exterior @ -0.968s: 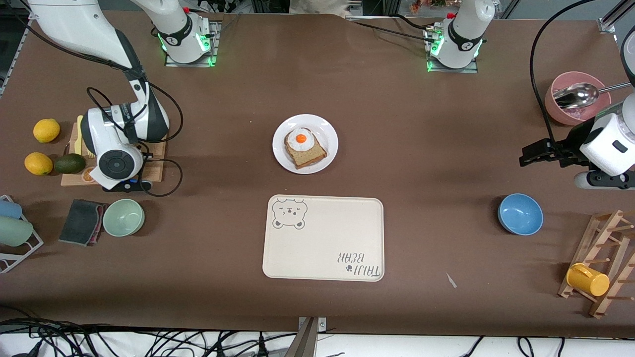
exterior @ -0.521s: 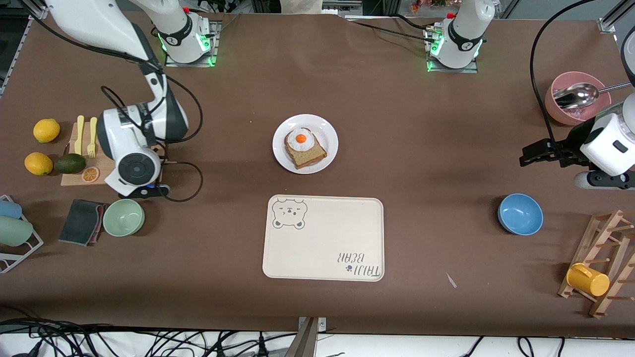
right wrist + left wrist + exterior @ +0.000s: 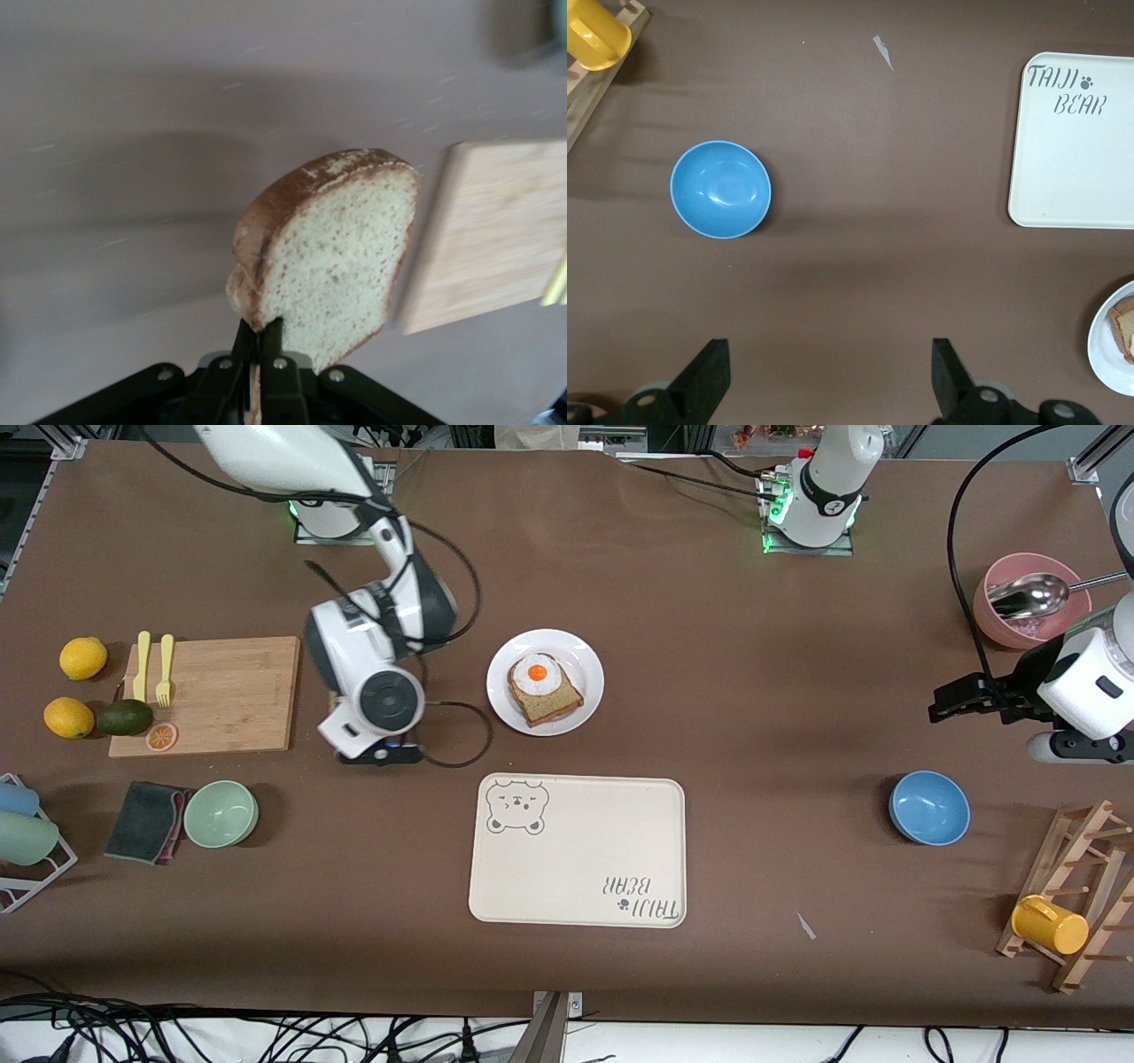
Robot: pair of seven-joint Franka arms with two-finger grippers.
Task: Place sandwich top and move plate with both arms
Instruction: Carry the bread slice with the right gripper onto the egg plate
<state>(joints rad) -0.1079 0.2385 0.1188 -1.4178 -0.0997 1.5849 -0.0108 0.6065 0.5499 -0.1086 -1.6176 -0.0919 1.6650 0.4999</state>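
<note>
The right gripper (image 3: 260, 341) pinched the sandwich top (image 3: 330, 251) by its edge over bare table beside the plate (image 3: 585, 657), ready for placing, while the left gripper (image 3: 824, 376) waited spread wide.

In the front view the right arm's wrist housing covers the right tool (image 3: 376, 753) and the sandwich top only in part. The right wrist view shows the sandwich top (image 3: 332, 252) with its lower edge hidden between the pinched fingers (image 3: 266, 354), the desk (image 3: 133, 106) streaked with blur. The plate (image 3: 1116, 350) is cut off by the left wrist view's edge. The left arm runs off the front view's edge.
</note>
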